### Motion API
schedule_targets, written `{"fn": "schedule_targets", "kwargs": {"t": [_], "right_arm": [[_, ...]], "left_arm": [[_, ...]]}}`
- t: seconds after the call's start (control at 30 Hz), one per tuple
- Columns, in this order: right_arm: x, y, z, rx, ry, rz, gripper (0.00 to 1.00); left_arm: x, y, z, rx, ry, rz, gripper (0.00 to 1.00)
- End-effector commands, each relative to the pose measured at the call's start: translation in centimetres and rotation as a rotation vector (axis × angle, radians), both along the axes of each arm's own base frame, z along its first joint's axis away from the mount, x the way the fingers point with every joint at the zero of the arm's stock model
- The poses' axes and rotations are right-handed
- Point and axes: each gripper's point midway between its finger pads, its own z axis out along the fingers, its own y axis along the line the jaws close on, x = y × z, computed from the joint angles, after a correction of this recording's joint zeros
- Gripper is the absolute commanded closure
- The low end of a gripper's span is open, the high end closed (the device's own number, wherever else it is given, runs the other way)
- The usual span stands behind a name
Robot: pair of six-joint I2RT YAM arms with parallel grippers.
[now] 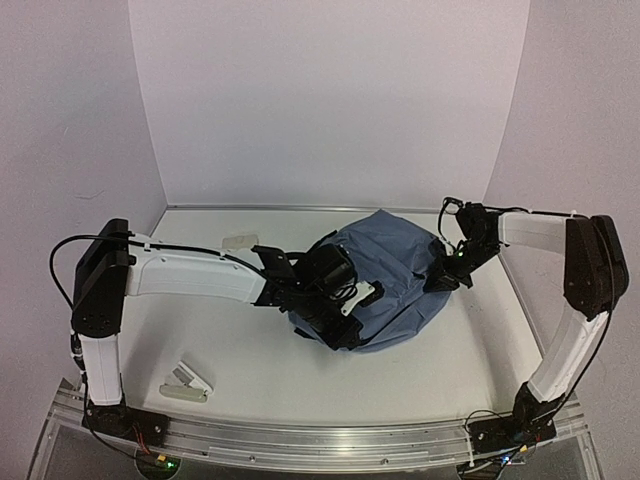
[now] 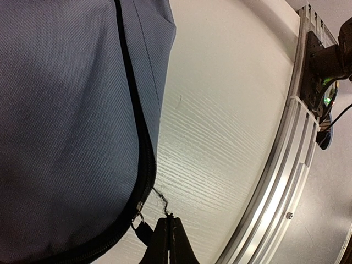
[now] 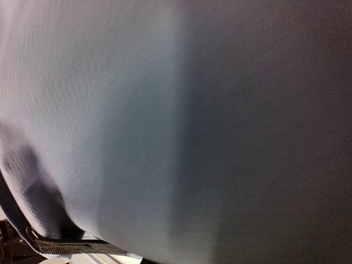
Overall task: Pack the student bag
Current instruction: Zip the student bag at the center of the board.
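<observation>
Currently, you will find the student bag point(image 1: 395, 270) lying flat on the table point(image 1: 250, 350), right of centre and towards the far wall, with both arms reaching in to it from either side. Note that the left tool point(image 2: 168, 220) sits at the bag's near-left edge with its jaws pressed fully together. They pinch a thin loose thread point(image 2: 159, 199), which runs from the fingertips up to the zipper's edge point(image 2: 137, 215). The black zipper point(image 2: 144, 159) follows the curved edge of the blue-grey fabric just beside the tool, over bare table. The aluminium rail point(image 2: 275, 187) lies well apart on the near side. Observe that the right tool point(image 1: 440, 278) is set against the bag's right side. Its wrist view is filled with blurred fabric, with a black strap point(image 3: 71, 247) at the lower left, and shows no fingers. Treat its jaws as closed; you cannot tell whether any fabric is caught between them. Elsewhere on the table, a small white clip-like object point(image 1: 187, 383) lies near the left arm's base, and a small pale item point(image 1: 240, 240) lies near the back wall, both well apart from the bag.
</observation>
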Motion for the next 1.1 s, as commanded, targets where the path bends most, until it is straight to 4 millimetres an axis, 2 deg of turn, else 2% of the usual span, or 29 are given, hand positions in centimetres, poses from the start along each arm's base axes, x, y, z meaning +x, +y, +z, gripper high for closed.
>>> {"fn": "schedule_targets", "kwargs": {"t": [0.0,0.07,0.1,0.2,0.27,0.3,0.4,0.53,0.63,0.7,0.73,0.77,0.97,1.07], "right_arm": [[4.2,-3.0,0.7,-0.108,-0.116,-0.013,1.0],[4.3,-2.1,1.3,-0.052,-0.115,0.006,1.0],[3.6,-1.4,1.7,-0.004,-0.102,0.017,0.87],[0.9,-0.6,2.4,0.078,-0.072,0.024,0.38],[-1.1,-0.7,2.7,0.089,-0.069,0.018,0.25],[-2.0,-1.0,2.5,0.082,-0.062,0.014,0.24],[-3.5,-1.7,1.7,0.049,-0.044,0.0,0.25],[-4.8,-1.9,-0.7,0.038,0.035,-0.001,0.25],[-4.6,-1.5,-2.1,0.051,0.085,0.001,0.25],[-3.4,-1.4,-2.6,0.046,0.089,0.0,0.29],[-2.8,-1.5,-3.0,0.043,0.093,-0.002,0.33],[-2.1,-1.6,-3.2,0.042,0.092,-0.015,0.41],[3.7,-2.8,-2.5,0.022,-0.022,-0.086,0.99],[6.5,-2.6,-2.0,0.02,-0.064,-0.091,1.0]], "left_arm": [[-0.3,0.2,2.6,-0.06,-0.006,-0.005,1.0],[-0.4,0.1,2.6,-0.062,-0.001,-0.006,1.0],[-0.4,-0.1,2.6,-0.065,0.0,-0.006,1.0],[-0.2,-0.6,2.9,-0.082,-0.002,-0.009,1.0],[-0.1,-0.8,3.0,-0.092,-0.004,-0.011,1.0],[-0.1,-1.0,3.0,-0.096,-0.004,-0.012,1.0],[-0.1,-1.2,3.0,-0.101,-0.001,-0.017,1.0],[-0.1,-1.3,2.9,-0.1,-0.003,-0.019,1.0],[-0.1,-1.3,2.9,-0.099,-0.004,-0.022,1.0],[-0.2,-1.2,2.9,-0.096,-0.002,-0.025,1.0],[-0.3,-1.1,2.8,-0.093,0.001,-0.028,1.0],[-0.4,-1.1,2.8,-0.092,0.005,-0.032,1.0],[-2.0,-0.9,2.9,-0.102,0.042,-0.073,1.0],[-3.5,-1.6,2.6,-0.108,0.059,-0.13,1.0]]}}
